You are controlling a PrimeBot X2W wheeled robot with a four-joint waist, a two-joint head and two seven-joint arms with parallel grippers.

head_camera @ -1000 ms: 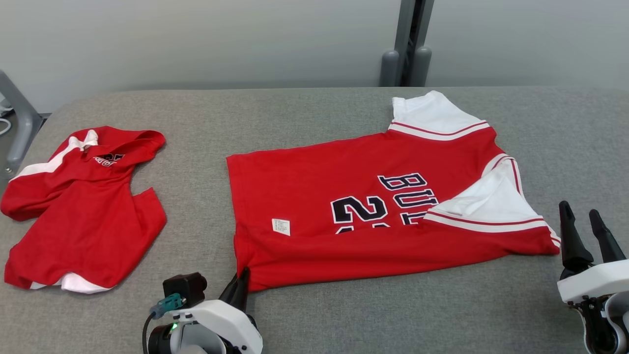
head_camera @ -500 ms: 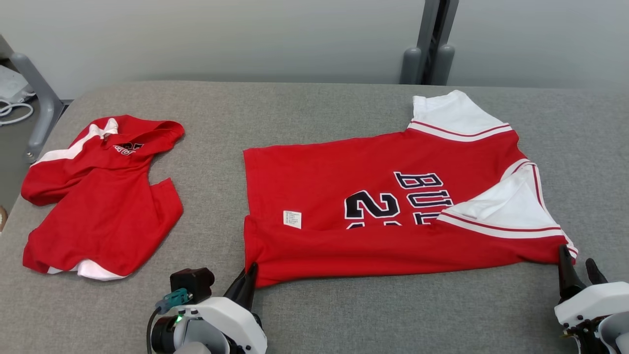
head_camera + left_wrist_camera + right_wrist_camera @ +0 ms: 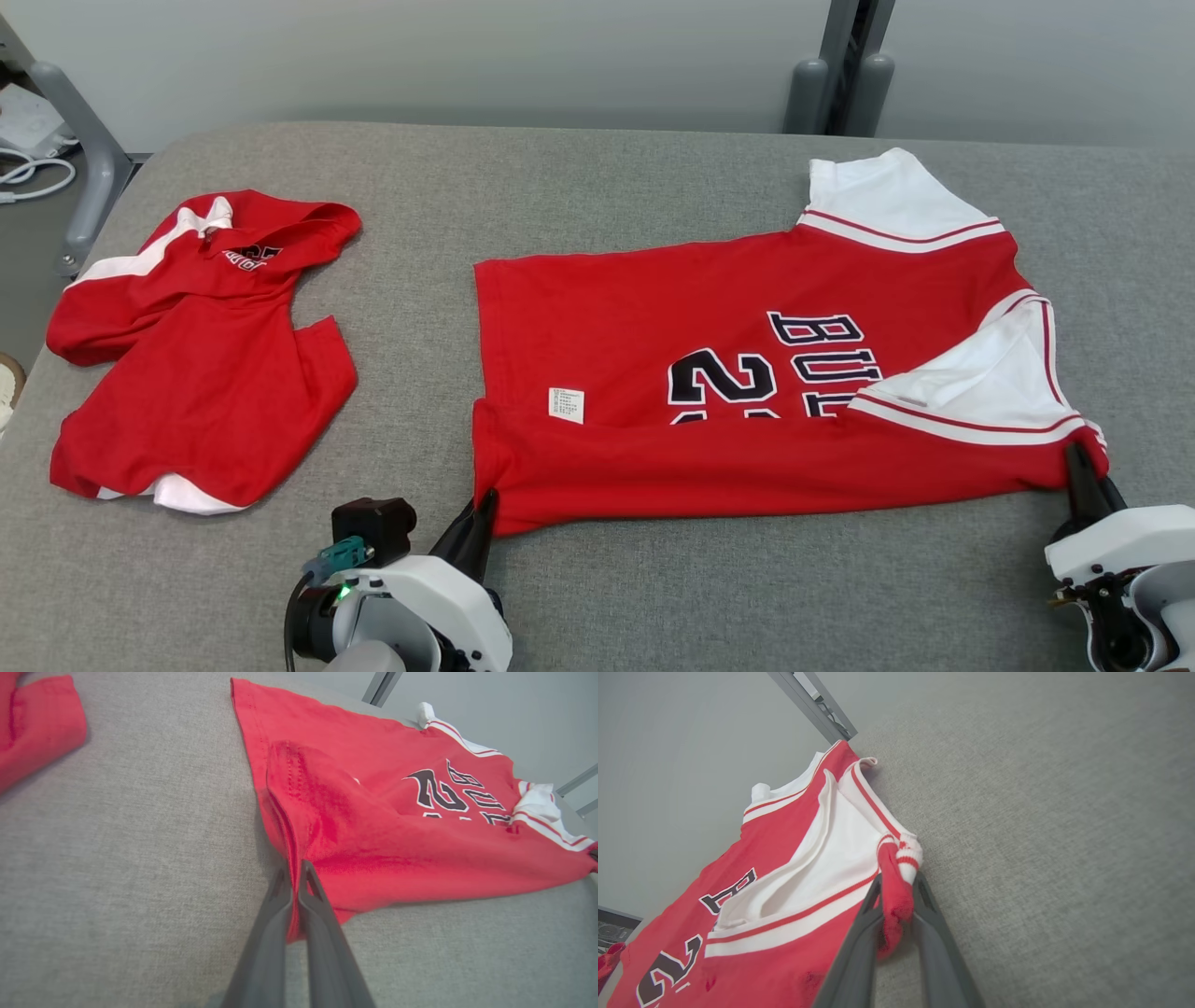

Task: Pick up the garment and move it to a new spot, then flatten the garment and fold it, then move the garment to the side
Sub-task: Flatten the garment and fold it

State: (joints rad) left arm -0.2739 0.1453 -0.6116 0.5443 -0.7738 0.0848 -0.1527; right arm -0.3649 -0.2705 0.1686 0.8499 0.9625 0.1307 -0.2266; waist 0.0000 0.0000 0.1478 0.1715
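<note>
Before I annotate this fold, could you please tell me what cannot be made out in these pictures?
Head view: on the jersey, the number and lettering are half covered by its own folded-over strip.
Head view: the white label carries print too small to read.
Head view: the right tool has its tips hidden in the jersey corner.
Head view: the crumpled red garment has its print partly tucked into its folds.
</note>
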